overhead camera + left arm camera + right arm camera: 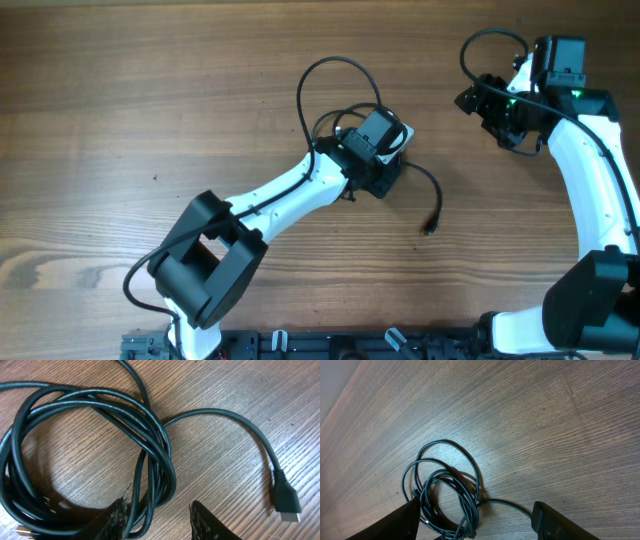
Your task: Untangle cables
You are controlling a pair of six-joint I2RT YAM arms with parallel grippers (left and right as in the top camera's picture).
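The cables are thin black cords coiled together at the table's middle, with one big loop reaching toward the far side. A loose tail curves right and ends in a black plug. My left gripper is down over the coil. In the left wrist view the coil fills the left side and the silver-tipped plug lies at the right. The left gripper's jaws are open, with a few strands between them near the left finger. My right gripper is open, empty and apart at the far right. Its jaws frame the coil from a distance.
The wooden table has bare room on the left and along the front. The white left arm crosses from the front left to the middle. Thicker black cables run along the right arm.
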